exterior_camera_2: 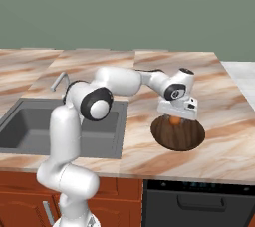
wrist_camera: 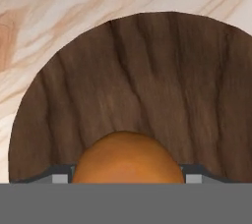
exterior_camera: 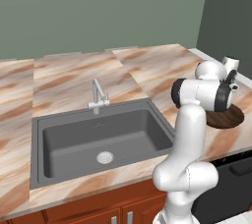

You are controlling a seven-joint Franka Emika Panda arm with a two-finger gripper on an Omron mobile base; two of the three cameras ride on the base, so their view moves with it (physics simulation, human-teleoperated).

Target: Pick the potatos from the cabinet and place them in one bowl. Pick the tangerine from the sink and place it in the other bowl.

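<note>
- The bench (exterior_camera_2: 219,96) is a marbled pink-and-tan slab with seams between its panels, set against a plain grey-green wall; reddish-brown cabinet fronts and a dark appliance front sit below its near edge.
- The sink (exterior_camera: 64,142), a dark grey rectangular basin with a round silver drain and an angular silver faucet (exterior_camera: 98,95) at its 12 o'clock rim, is sunk into the bench; in the right base view it lies at 9 o'clock from the arm's hand.
- The other bowl (exterior_camera_2: 187,136), shallow and dark brown with a wood grain, rests on the bench well to the right of the sink, near the front edge.
- The gripper (exterior_camera_2: 175,117) hangs over the bowl's 12 o'clock side, pointing down.
- The tangerine (wrist_camera: 128,158) sits between the jaws, which close narrowly on its two sides; in the hand view it covers the bowl's near part at 6 o'clock, and in the right base view it shows as an orange spot just under the hand and right above the bowl's inside. Whether it touches the bowl I cannot tell.
- The arm's own elbow and forearm stretch across the bench from the sink's right rim to the bowl, hiding part of the bowl in the left base view.
- Bare bench lies at 12 and 3 o'clock of the bowl; at 6 o'clock only a narrow strip separates it from the front edge.
- At the right, the bench ends against a pale surface.
</note>
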